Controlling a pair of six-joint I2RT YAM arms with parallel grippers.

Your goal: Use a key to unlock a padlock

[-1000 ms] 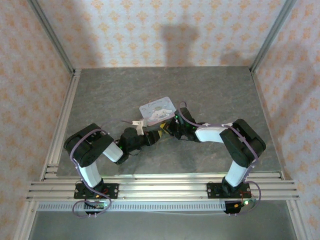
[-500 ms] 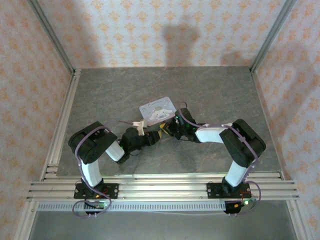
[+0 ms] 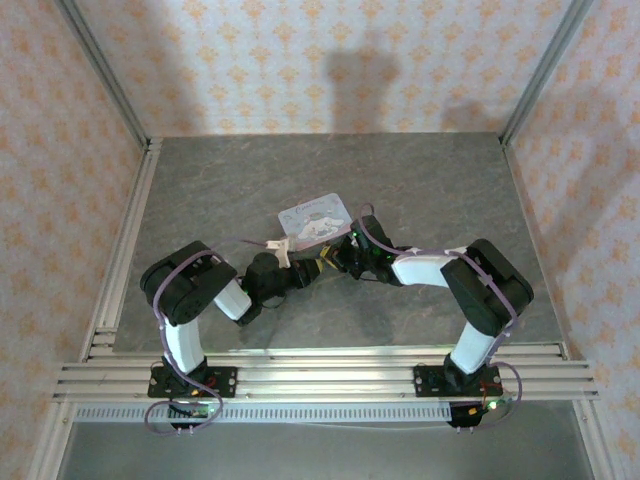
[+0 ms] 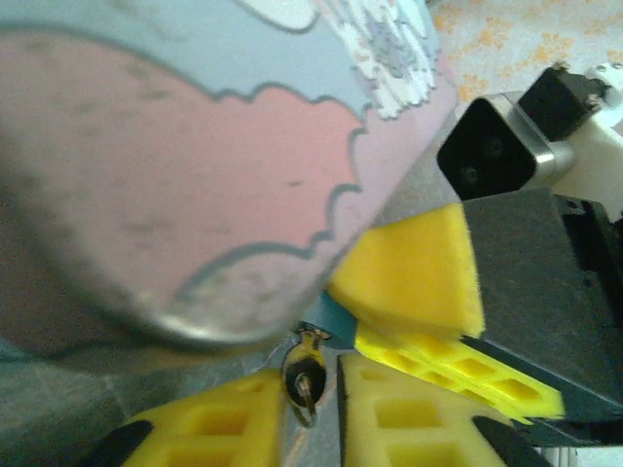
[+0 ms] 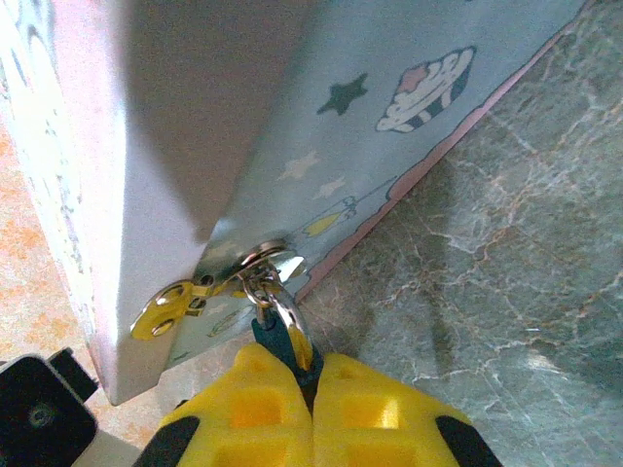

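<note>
Top external view: the pastel tin (image 3: pixel 316 218) lies on the grey surface (image 3: pixel 420 180). Both arms reach in toward the near edge of the tin. Both grippers are positioned just below the middle of the tin's near edge, so the two tips almost meet under the tin. The lock itself is too small to resolve here. Left wrist view: the pink-and-blue tin (image 4: pixel 175 175) stands tilted close above the left gripper (image 4: pixel 316 389). Its yellow fingers (image 4: pixel 214 428) stand close together with a narrow gap between them. A small dark and metallic piece (image 4: pixel 304 373) sits in that gap, directly under the tin's lower edge; it cannot be determined whether the fingers clamp it. A sliver of the teal padlock (image 4: pixel 323 323) is visible just beneath the tin's edge, against the right gripper (image 4: pixel 348 313) that enters from the right of the tin. Right wrist view: a gold-coloured hasp (image 5: pixel 165 311) projects from the lower corner of the tin (image 5: pixel 321 117). The padlock (image 5: pixel 275 331) hangs from that hasp by its silver shackle (image 5: pixel 282 304). The right gripper (image 5: pixel 311 375) is pressed together on the padlock's teal body, directly below the tin's corner. The marbled surface (image 5: pixel 506 243) lies to the right of the tin.
</note>
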